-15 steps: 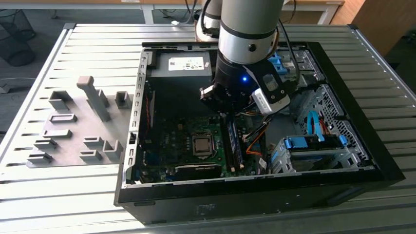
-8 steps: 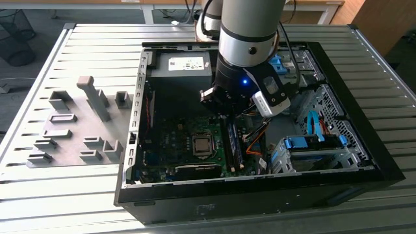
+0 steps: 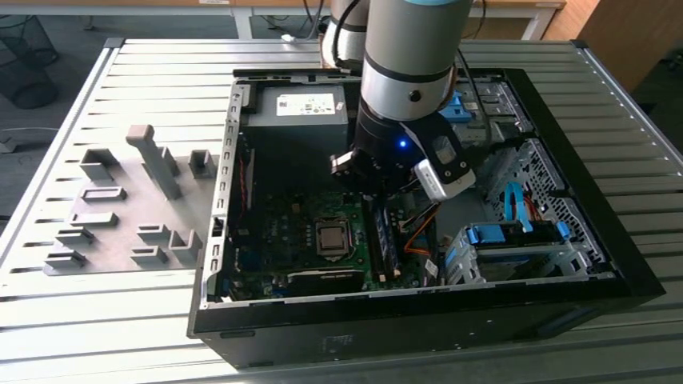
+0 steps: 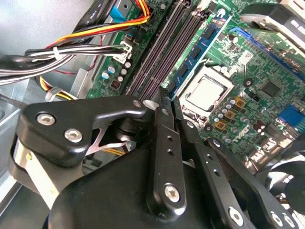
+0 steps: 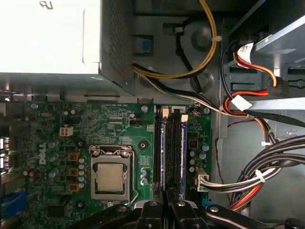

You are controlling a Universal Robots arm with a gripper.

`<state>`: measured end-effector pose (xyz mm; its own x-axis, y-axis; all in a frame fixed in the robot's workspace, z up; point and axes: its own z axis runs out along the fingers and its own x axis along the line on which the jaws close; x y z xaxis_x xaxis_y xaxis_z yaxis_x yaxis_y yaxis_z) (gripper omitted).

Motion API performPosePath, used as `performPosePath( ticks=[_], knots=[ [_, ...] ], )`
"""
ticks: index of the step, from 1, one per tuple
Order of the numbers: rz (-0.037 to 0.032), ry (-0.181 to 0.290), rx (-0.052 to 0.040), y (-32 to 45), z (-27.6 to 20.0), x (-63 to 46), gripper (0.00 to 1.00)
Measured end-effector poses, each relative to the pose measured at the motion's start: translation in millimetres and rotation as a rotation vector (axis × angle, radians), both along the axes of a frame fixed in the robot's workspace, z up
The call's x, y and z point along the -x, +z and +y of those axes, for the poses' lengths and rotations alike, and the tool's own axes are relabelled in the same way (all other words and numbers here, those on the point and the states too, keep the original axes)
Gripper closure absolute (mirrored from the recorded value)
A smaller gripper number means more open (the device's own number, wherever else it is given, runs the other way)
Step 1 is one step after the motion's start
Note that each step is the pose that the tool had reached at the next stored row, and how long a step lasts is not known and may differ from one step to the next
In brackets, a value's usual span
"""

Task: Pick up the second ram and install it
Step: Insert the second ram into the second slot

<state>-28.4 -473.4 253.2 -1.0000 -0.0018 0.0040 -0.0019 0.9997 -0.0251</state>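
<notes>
The hand [image 5: 164, 207] was clenched, fingers closed on the end of the second ram, just above the motherboard [image 5: 95, 138]. In its tips, the second ram [image 5: 182, 152] was held over the slots beside a seated stick, right of the CPU socket [image 5: 110, 177]. Farther off lay the power supply [image 5: 57, 38].

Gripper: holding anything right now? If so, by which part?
Yes, the second ram, by the fingertips. The gripper has its fingers closed on the stick, above the RAM slots. Another blue stick sits in the slots.
</notes>
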Motion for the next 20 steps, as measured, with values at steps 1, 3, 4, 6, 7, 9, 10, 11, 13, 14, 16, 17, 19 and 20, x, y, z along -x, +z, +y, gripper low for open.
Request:
performPosePath(
  ticks=[1,3,4,6,7,9,10,11,13,14,16,17,19,20],
  knots=[
    [0.0,-0.003,0.0,-1.7,0.0,0.0,0.86],
    [0.0,-0.01,-0.0001,-7.5,0.0,-0.1,0.86],
    [0.0,-0.01,0.0,-8.2,0.0,-0.1,0.86],
    [0.0001,-0.01,0.0001,-11.1,0.0,-0.1,0.86],
    [0.0001,-0.01,0.0001,-12.9,0.0,-0.3,0.86],
    [0.0,-0.01,0.0001,-16.5,0.0,-0.7,0.86],
    [0.0,-0.01,0.0001,-18.3,0.0,-0.9,0.86],
    [0.0,-0.01,0.0,-20.2,0.0,-0.9,0.86],
    [0.0,-0.01,0.0001,-23.8,0.0,-1.0,0.86],
    [0.0,-0.01,0.0001,-25.6,0.0,-1.0,0.86],
    [0.0,-0.01,0.0,-29.2,0.0,-1.0,0.86],
    [0.0,-0.01,0.0,-31.1,0.0,-1.0,0.86],
    [0.0,-0.01,0.0001,-32.6,0.0,-1.0,0.86],
    [0.0001,-0.01,0.0002,-32.6,-0.1,-1.0,0.86]
  ],
)
